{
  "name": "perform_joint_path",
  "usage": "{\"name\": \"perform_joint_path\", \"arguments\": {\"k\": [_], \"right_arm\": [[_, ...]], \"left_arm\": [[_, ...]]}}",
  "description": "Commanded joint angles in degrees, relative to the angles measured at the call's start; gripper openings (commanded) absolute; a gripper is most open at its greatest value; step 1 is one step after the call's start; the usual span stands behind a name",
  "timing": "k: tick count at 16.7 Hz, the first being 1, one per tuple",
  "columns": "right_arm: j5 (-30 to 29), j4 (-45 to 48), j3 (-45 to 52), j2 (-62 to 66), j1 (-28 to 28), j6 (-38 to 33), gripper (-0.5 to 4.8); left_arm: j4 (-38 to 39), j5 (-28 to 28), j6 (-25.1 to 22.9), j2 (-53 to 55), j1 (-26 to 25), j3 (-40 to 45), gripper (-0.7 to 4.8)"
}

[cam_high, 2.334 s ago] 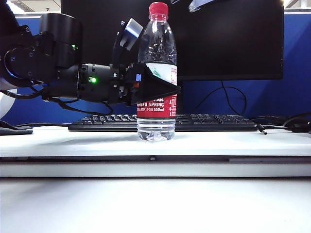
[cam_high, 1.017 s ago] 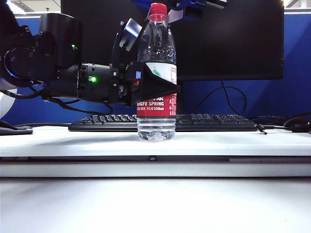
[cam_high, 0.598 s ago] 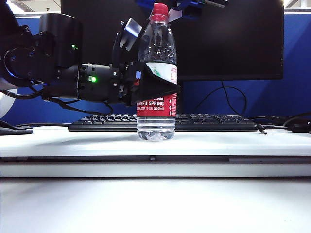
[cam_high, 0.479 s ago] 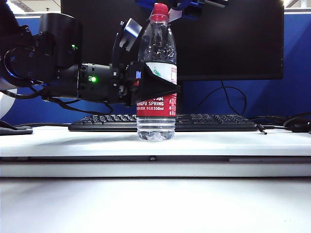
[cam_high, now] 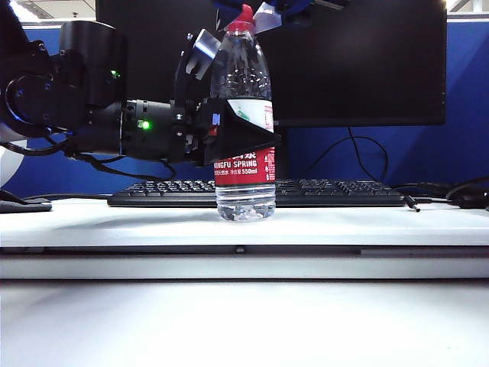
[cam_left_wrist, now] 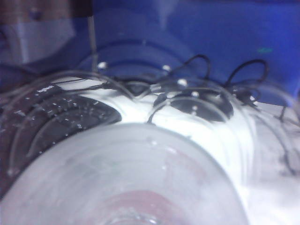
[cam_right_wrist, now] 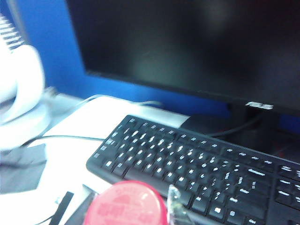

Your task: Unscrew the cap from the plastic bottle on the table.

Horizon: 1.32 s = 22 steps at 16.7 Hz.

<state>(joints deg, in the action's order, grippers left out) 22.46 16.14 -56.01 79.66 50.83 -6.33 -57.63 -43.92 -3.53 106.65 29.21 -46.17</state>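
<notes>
Clear plastic, the bottle (cam_high: 244,115) stands upright on the surface (cam_high: 367,225), pinched round its label by the left pincer (cam_high: 246,131). The red cap (cam_high: 243,21) sits on top, the right pincer (cam_high: 256,14) closed on it from the side. Behind lies a keyboard (cam_high: 336,193).

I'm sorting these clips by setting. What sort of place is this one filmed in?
Most likely an office desk or cubicle turned test bench: a black keyboard and a large dark monitor sit on the white table, with blue partition panels behind.
</notes>
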Motion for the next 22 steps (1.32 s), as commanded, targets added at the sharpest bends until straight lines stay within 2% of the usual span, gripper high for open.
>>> {"name": "perform_joint_path", "arguments": {"k": [1,3,4,5,9,11,13,14,15,16,21,22], "right_arm": [[-9.49,-7.34,0.0,-1.55,-4.22,0.37,1.03],[-16.22,-9.2,0.0,-2.05,-7.52,0.37,1.03],[-27.65,-10.71,0.0,-2.23,-12.22,0.37,1.03],[-35.87,-11.21,0.0,-2.19,-14.58,0.39,1.03],[-51.12,-13.42,0.0,-2.08,-17.57,1.11,1.03],[-55.63,-14.45,0.0,-2.05,-17.57,2.08,1.03],[-53.77,-14.34,0.0,-2.1,-17.57,1.9,1.13],[-51.43,-14.36,0.0,-2.16,-17.55,1.75,1.38],[-49.03,-14.16,-0.02,-2.38,-17.53,1.11,2.47],[-47.98,-13.73,-0.02,-2.6,-17.51,0.28,2.65],[-36.57,-12.7,0.0,-7.5,-15.21,-2.69,2.66],[-32.04,-13.09,0.02,-8.79,-13.53,-3.1,2.66]], "left_arm": [[0.33,-1.31,0.52,-0.02,0.26,-0.17,2.76],[1.07,-1.31,0.35,-0.02,0.26,-0.17,2.76],[2.23,-1.31,-0.66,-0.02,0.26,-0.15,2.76],[2.58,-1.33,-0.76,-0.02,0.26,-0.15,2.76],[2.69,-1.31,-0.85,-0.02,0.26,-0.17,2.76],[2.67,-1.31,-0.94,-0.02,0.28,-0.17,2.76],[2.67,-1.27,-0.94,-0.02,0.28,-0.17,2.76],[2.69,-1.25,-0.94,-0.02,0.26,-0.17,2.76],[2.69,-1.25,-0.94,-0.02,0.28,-0.17,2.76],[2.69,-1.14,-0.92,-0.02,0.26,-0.17,2.76],[2.69,-0.59,-0.92,-0.02,0.26,-0.2,2.76],[2.69,0.09,-0.9,-0.02,0.28,-0.17,2.76]]}}
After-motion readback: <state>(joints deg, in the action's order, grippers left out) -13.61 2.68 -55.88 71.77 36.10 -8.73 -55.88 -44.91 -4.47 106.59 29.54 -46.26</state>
